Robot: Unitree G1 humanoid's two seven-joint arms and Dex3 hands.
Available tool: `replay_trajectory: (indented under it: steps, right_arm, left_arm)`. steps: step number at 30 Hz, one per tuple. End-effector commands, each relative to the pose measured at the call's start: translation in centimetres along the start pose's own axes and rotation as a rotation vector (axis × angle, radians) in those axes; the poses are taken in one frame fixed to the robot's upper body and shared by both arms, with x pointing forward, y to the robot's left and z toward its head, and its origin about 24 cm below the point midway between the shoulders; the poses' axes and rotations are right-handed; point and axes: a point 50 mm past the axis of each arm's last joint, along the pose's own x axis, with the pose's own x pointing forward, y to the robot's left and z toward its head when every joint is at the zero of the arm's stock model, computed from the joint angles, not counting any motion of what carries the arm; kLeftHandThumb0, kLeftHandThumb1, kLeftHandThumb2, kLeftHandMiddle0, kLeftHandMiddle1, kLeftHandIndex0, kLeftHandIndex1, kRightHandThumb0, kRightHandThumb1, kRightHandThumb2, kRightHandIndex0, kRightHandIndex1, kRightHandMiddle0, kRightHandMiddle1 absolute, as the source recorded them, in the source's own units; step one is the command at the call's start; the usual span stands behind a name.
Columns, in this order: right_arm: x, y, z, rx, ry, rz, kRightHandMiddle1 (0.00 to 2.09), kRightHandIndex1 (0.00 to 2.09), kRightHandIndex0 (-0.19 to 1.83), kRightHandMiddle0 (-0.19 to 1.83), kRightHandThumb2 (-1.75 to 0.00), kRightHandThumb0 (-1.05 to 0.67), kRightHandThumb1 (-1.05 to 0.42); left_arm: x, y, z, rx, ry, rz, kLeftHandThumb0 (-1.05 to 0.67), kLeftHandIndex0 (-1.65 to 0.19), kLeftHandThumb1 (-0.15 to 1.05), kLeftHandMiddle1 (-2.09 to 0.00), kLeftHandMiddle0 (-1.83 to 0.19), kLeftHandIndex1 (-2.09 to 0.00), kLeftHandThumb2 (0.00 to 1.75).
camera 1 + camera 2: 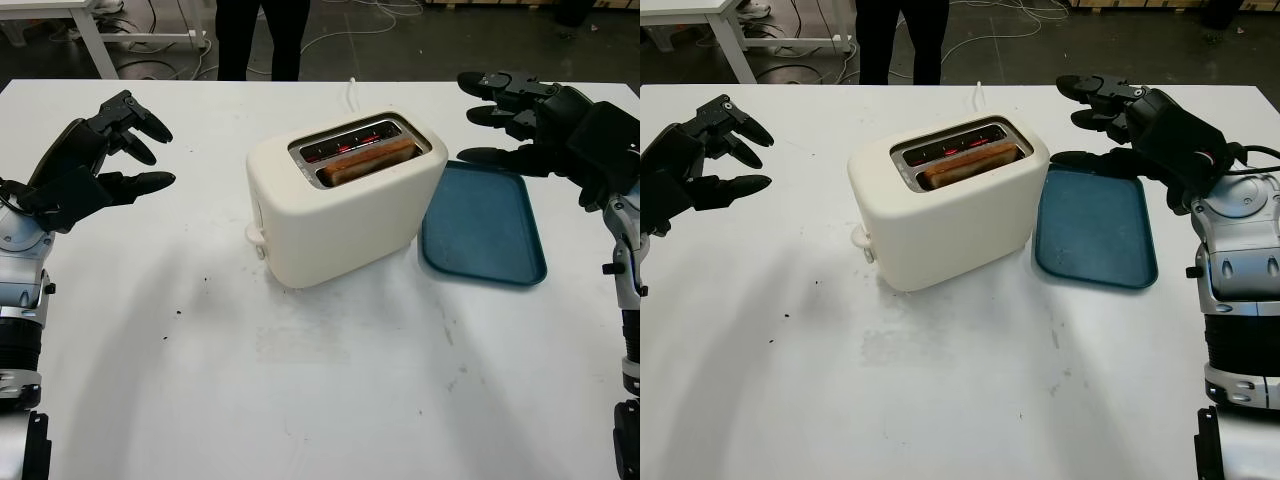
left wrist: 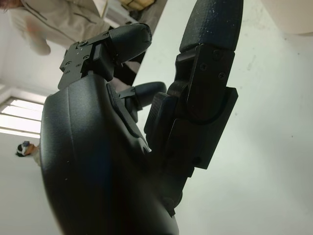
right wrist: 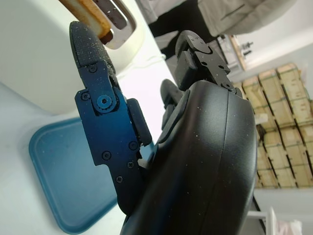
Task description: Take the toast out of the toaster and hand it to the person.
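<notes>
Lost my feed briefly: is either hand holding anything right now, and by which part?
Nothing is held. The left hand and right hand are both open above the table; the toast sits in the toaster.

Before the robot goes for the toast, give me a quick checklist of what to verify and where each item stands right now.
1. Toast up and reachable in the toaster: not ok, still down, its top edge at about the rim of the slot nearer the robot.
2. Right hand free: ok, open, raised over the table behind the blue tray.
3. Left hand free: ok, open, raised to the toaster's left.
4. Heating off: not ok, red glow shows in the far slot.
5. Path from right hand to toast unobstructed: ok.
6. Person ready to receive: cannot tell, legs and torso show beyond the table's far edge.
</notes>
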Motion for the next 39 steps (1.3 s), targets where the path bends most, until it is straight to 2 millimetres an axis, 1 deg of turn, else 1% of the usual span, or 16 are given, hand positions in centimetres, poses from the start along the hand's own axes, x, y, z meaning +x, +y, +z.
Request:
replay_trajectory:
  steps: [1, 6, 13, 26, 39]
  right_arm:
    - [0.02, 0.07, 0.38, -0.003, -0.01, -0.005, 0.0, 0.59, 0.0, 0.32, 0.0, -0.69, -0.8]
    - [-0.02, 0.06, 0.37, 0.005, -0.013, 0.004, 0.0, 0.58, 0.0, 0.32, 0.0, -0.68, -0.81]
    - [-0.01, 0.03, 0.44, -0.033, -0.013, 0.001, 0.01, 0.6, 0.02, 0.33, 0.0, -0.71, -0.82]
    - [0.09, 0.06, 0.41, -0.015, -0.012, 0.009, 0.0, 0.59, 0.0, 0.31, 0.0, -0.7, -0.81]
    - [0.11, 0.04, 0.55, -0.024, -0.023, 0.003, 0.01, 0.62, 0.0, 0.33, 0.0, -0.7, -0.81]
  left_arm:
    - [-0.04, 0.2, 0.15, 0.017, -0.004, 0.008, -1.05, -0.06, 0.92, -1.68, -0.1, -1.59, 0.23]
    - [-0.08, 0.23, 0.17, 0.015, -0.006, 0.012, -1.05, -0.06, 0.92, -1.68, -0.09, -1.59, 0.23]
    - [-0.09, 0.22, 0.18, 0.017, -0.01, 0.013, -1.05, -0.06, 0.92, -1.67, -0.09, -1.58, 0.24]
    - [-0.07, 0.23, 0.14, 0.016, -0.006, 0.015, -1.05, -0.07, 0.92, -1.67, -0.1, -1.58, 0.23]
    - [-0.04, 0.27, 0.21, 0.002, -0.004, 0.013, -1.05, -0.08, 0.92, -1.66, -0.1, -1.57, 0.21]
